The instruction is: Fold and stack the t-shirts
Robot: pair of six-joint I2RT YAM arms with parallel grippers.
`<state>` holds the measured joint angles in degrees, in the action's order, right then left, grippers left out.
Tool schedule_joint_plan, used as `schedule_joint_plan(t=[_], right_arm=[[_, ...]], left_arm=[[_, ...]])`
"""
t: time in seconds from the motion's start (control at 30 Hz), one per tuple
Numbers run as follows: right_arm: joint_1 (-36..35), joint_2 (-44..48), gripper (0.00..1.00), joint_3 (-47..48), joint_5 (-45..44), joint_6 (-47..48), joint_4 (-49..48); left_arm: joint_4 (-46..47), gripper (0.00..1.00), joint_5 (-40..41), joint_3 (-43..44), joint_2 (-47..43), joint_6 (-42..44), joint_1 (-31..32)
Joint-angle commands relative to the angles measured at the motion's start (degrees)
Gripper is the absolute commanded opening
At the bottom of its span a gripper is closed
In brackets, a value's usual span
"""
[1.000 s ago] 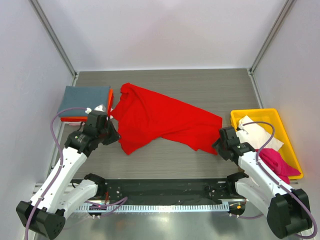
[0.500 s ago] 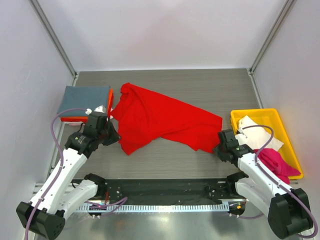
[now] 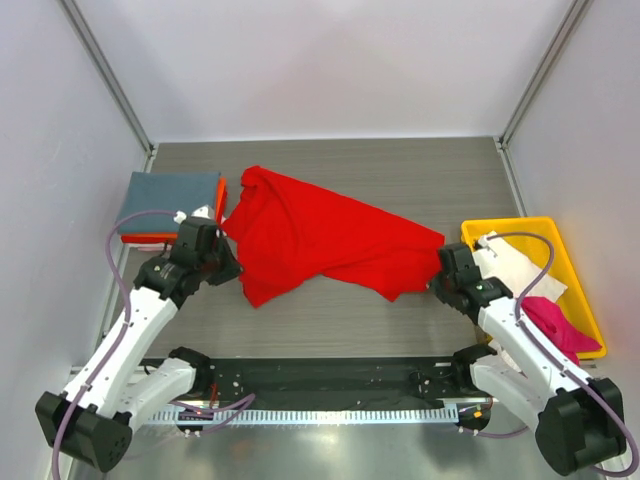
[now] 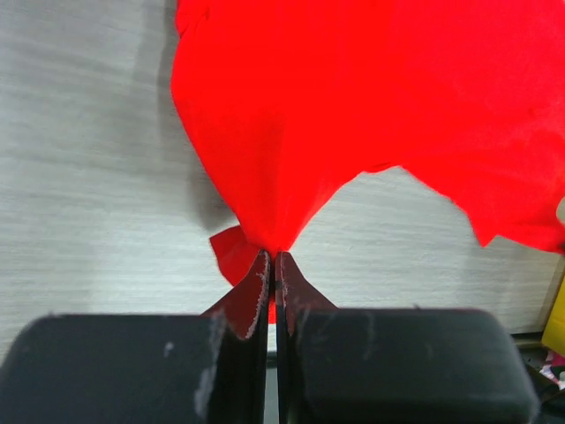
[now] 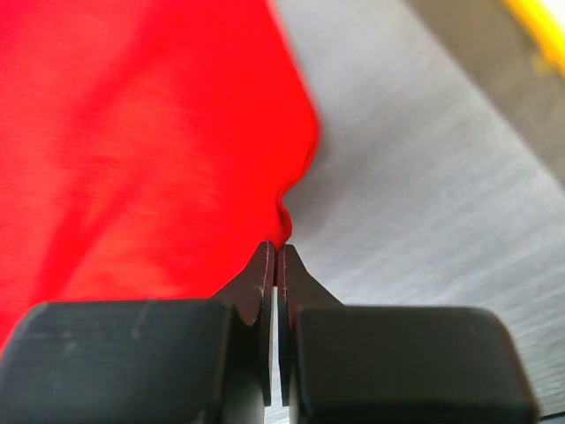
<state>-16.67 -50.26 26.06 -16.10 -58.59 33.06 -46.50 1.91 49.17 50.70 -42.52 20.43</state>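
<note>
The red shirt (image 3: 320, 235) lies crumpled across the middle of the bench (image 3: 400, 165). The left gripper (image 4: 272, 258) is pinched tight on its near-left corner, with a scrap of cloth poking out beside the fingers. The right gripper (image 5: 276, 252) is clamped on its near-right edge. By the left edge, a folded grey shirt (image 3: 168, 198) sits on an orange shirt (image 3: 221, 192). By the right edge, a white shirt (image 3: 520, 275) and a pink shirt (image 3: 556, 325) lie in the tray (image 3: 520, 227).

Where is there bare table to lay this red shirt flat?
Bare: the far right table, between red shirt and back wall, and the near strip between left gripper and right gripper. Crowded: grey-blue shirt far left, yellow tray right.
</note>
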Motion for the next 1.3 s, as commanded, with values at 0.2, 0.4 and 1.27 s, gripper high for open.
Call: schedule_joint_plan(t=[0.2,0.4,1.27], right_arm=[[-0.1,-11.9,0.01,22.9,-2.9,11.6,-5.0],[1.7,-20.1,0.01,41.7,2.3,19.5,-6.0],[6.6,4.8,0.01,64.2,26.9,28.1,-7.2]], left_arm=[[6.2,0.00,4.3,18.5,12.5,3.0,-1.1],[1.9,0.00,6.7,40.3,23.0,5.2,-3.4],[25.6,0.01,-5.1,62.8,-0.5,7.8,-5.7]])
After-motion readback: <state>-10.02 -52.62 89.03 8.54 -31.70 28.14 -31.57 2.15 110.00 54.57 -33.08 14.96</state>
